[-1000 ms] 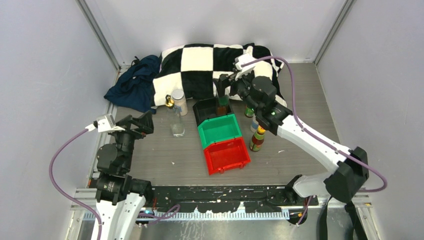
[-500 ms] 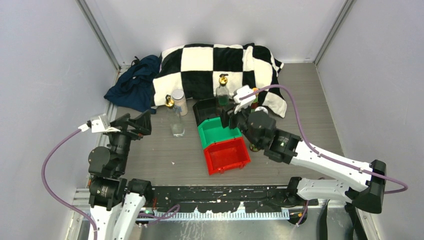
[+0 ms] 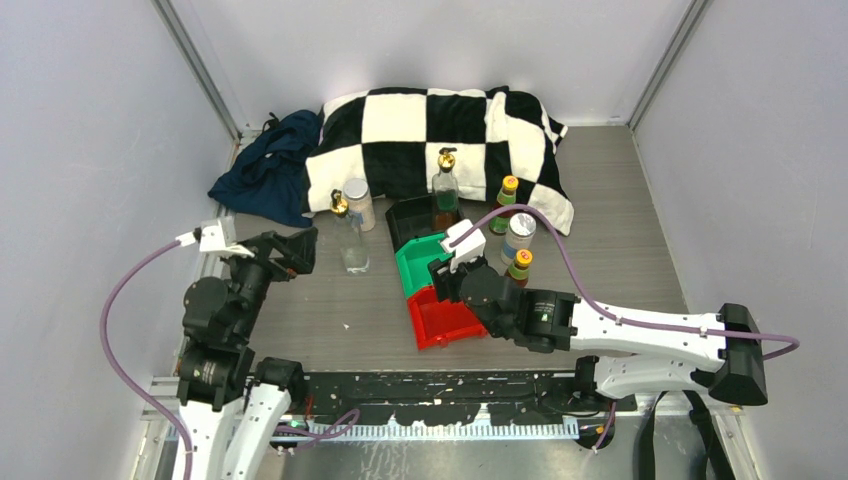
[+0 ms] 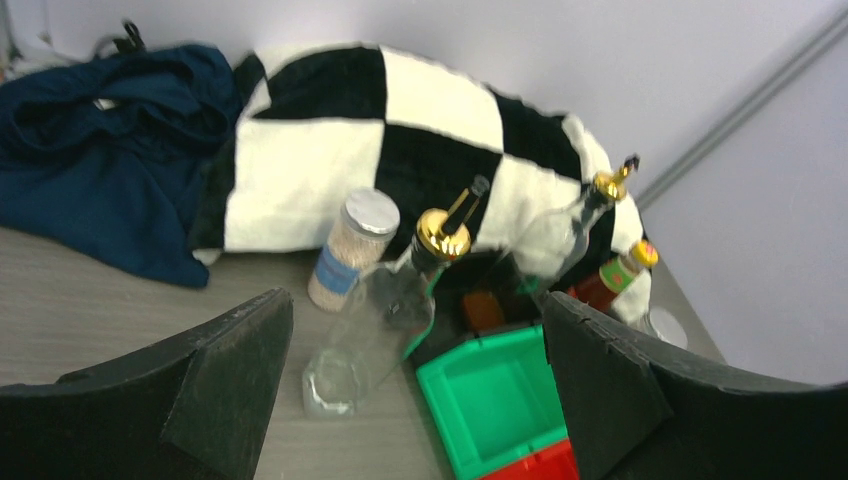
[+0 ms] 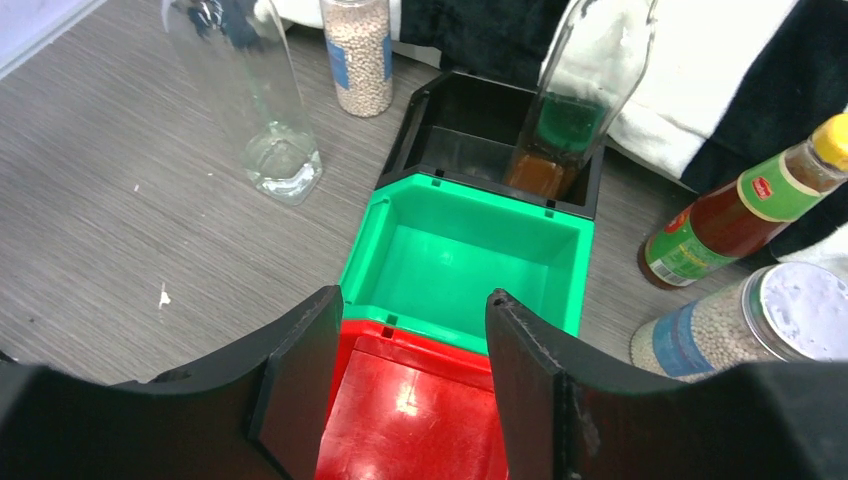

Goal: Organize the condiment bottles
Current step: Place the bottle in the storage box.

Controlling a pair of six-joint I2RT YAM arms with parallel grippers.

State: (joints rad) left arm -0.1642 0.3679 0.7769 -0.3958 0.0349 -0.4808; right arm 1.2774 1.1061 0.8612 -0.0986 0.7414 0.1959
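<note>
One tall pourer bottle (image 3: 445,195) stands in black bin (image 3: 400,216), rest unsorted; right gripper (image 5: 412,330) part-spread, empty, over green bin (image 5: 450,250); left gripper (image 4: 415,325) wide, empty, facing second tall bottle (image 4: 375,322); next: advance, pinch its body.

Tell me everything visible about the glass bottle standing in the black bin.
The glass bottle is tall and clear, with a gold pourer top; green and amber show in its lower part. It stands upright in the black bin, toward the bin's right side. Only the bin touches it.
</note>
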